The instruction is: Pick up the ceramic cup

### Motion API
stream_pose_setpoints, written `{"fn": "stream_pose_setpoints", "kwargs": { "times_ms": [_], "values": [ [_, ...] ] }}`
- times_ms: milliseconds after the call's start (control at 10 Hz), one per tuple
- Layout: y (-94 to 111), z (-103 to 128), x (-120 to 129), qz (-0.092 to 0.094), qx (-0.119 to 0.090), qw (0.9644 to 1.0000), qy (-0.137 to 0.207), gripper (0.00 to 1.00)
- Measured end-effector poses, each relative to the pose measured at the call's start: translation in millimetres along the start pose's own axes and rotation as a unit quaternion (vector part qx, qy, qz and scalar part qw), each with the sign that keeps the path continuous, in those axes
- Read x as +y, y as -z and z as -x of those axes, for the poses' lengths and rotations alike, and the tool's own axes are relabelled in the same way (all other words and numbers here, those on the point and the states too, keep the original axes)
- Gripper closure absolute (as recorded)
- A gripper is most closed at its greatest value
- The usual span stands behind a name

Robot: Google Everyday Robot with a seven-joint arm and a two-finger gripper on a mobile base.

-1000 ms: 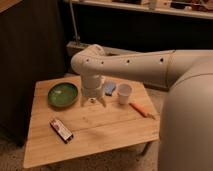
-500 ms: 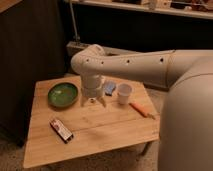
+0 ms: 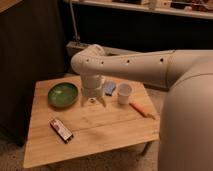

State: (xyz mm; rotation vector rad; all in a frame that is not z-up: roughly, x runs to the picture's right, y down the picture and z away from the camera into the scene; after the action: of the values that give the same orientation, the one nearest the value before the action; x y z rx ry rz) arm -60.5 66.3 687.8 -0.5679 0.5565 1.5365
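Note:
The ceramic cup point(image 3: 123, 93) is small, plain white and stands upright on the wooden table point(image 3: 100, 130), right of centre. My gripper point(image 3: 93, 101) hangs from the white arm and points down at the table, between the green bowl point(image 3: 63, 94) and the cup, a short way left of the cup. It holds nothing that I can see.
A blue object point(image 3: 109, 88) lies just left of the cup, behind the gripper. An orange carrot-like object point(image 3: 140, 109) lies right of the cup near the table's edge. A dark snack bar point(image 3: 61, 130) lies at the front left. My arm's large white body fills the right side.

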Motion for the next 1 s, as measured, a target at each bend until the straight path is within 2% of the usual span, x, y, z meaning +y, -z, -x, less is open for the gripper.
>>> {"fn": "stream_pose_setpoints", "kwargs": {
  "times_ms": [700, 900, 1000],
  "values": [
    [-0.2, -0.1, -1.9, 0.004, -0.003, 1.0, -0.002, 0.35],
    [-3.1, 0.6, -16.6, 0.016, -0.03, 0.999, -0.028, 0.35],
    [-2.2, -2.8, -33.7, 0.018, -0.05, 0.9974, -0.047, 0.35]
  ]
}}
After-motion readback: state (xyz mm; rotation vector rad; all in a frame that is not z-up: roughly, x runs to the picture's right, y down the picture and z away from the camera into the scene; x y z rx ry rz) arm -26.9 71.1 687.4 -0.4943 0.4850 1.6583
